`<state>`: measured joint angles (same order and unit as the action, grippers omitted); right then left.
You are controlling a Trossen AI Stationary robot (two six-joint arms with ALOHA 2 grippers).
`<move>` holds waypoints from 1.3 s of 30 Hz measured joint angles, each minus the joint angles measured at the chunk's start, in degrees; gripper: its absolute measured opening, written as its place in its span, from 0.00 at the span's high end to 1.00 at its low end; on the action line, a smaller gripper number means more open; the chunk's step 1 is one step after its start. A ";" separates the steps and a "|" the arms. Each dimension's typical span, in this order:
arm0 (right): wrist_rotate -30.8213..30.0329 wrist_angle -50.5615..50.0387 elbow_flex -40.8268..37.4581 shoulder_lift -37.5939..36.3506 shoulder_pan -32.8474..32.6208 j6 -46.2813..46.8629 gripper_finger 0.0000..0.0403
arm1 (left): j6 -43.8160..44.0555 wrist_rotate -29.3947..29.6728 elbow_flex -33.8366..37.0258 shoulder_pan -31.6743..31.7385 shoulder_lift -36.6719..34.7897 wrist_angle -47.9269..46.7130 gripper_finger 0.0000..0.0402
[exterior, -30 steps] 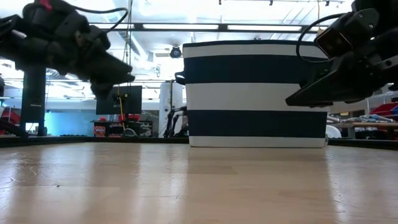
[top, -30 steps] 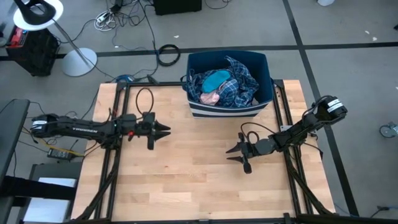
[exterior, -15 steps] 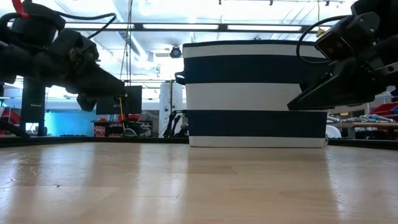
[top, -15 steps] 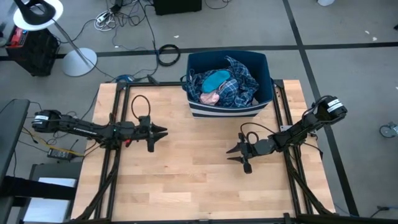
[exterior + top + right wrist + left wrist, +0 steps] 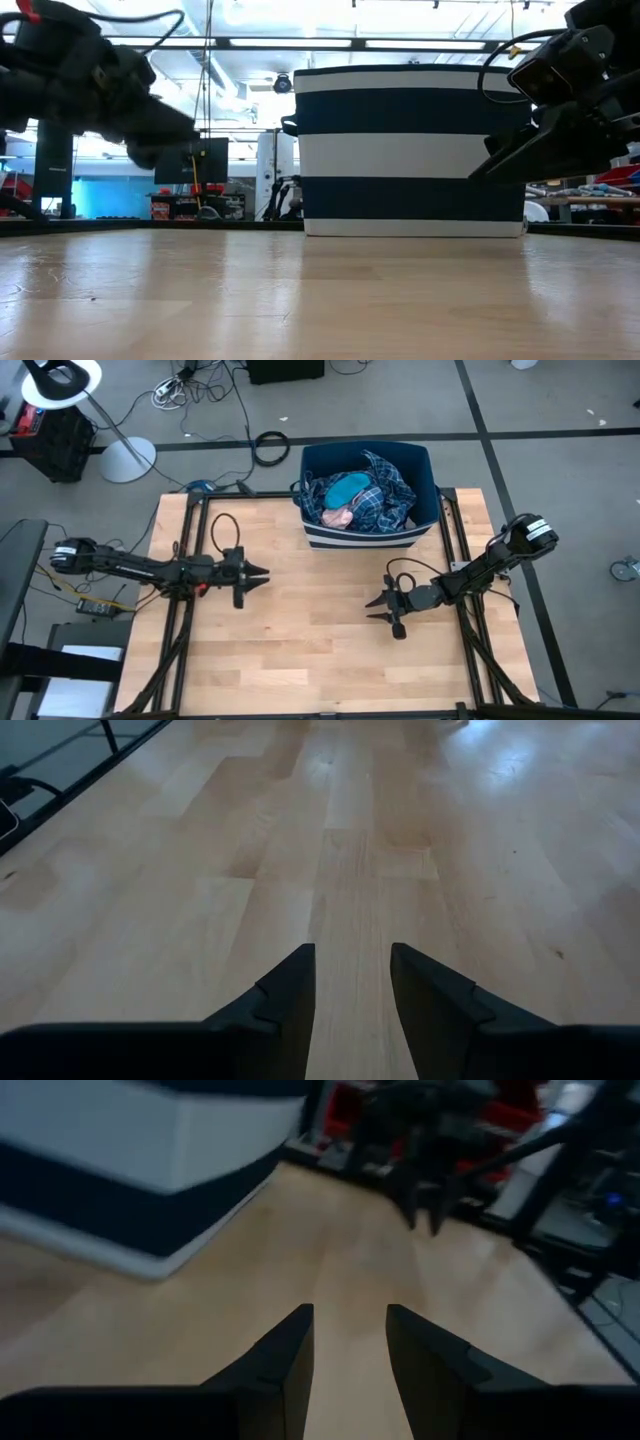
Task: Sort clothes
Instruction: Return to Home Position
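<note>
**Left arm slightly lower; both grippers empty, clothes in the bin**

Since a second ago your left arm (image 5: 140,567) has shifted only slightly on its own side of the pale wooden plank table (image 5: 300,660). In the low view it has also dropped a little. The right arm (image 5: 480,572) has hardly shifted.

The left gripper (image 5: 262,572) hovers over the table's left half. Its jaws are apart with nothing between them, and its wrist view shows only bare wood through the gap. The right gripper (image 5: 368,608) hangs over the right half, parted and empty in the same way. The two point toward each other across the middle, well apart.

The clothes (image 5: 360,500) lie inside the dark blue and white striped bin (image 5: 365,538) at the table's far edge. A blue plaid shirt (image 5: 388,500) is heaped there, a teal sock (image 5: 347,488) lies on top, and a pink piece (image 5: 340,517) sits just beside the sock. No garment shows on the boards.

The sorting looks finished, so what remains is parking the arms.
- Keep each gripper lifted off the wood.
- Draw each arm straight back along its own side, not inward toward the other.
- Stay away from the bin's front wall so no finger nudges it.
- Leave the jaws as they are, since there is nothing to hold.
- Move slowly and evenly until both arms settle.
</note>
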<state>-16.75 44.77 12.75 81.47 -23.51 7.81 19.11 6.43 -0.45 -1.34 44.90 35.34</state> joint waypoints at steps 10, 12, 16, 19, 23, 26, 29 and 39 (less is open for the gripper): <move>1.12 0.05 0.00 0.00 0.00 0.05 0.67 | -5.13 -4.86 0.00 0.00 -13.49 -7.55 0.67; 1.42 0.07 0.00 0.00 0.00 0.07 0.67 | -4.83 -4.86 0.00 0.00 -17.31 -10.96 0.67; 1.42 0.07 0.00 0.00 0.00 0.07 0.67 | -5.33 -4.86 0.00 0.00 -24.38 -16.83 0.67; 1.42 0.09 0.00 0.00 0.00 0.07 0.67 | -6.12 -4.71 0.00 0.00 -29.69 -22.04 0.67; 1.44 0.09 0.00 0.00 0.00 0.07 0.67 | -6.68 -4.65 0.02 0.00 -36.02 -28.44 0.67; 1.44 0.11 0.00 0.00 0.00 0.05 0.67 | -7.08 -4.62 0.02 0.00 -40.08 -31.87 0.67; 1.43 0.12 0.00 0.00 0.00 0.03 0.67 | -8.80 -4.55 0.02 0.00 -43.37 -34.93 0.67; 1.44 0.55 0.00 0.00 0.00 0.00 0.67 | -11.15 -4.14 0.00 -0.02 -43.65 -35.13 0.67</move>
<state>-15.31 45.32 12.75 81.47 -23.51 7.81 7.97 2.28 -0.45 -1.37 1.26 0.20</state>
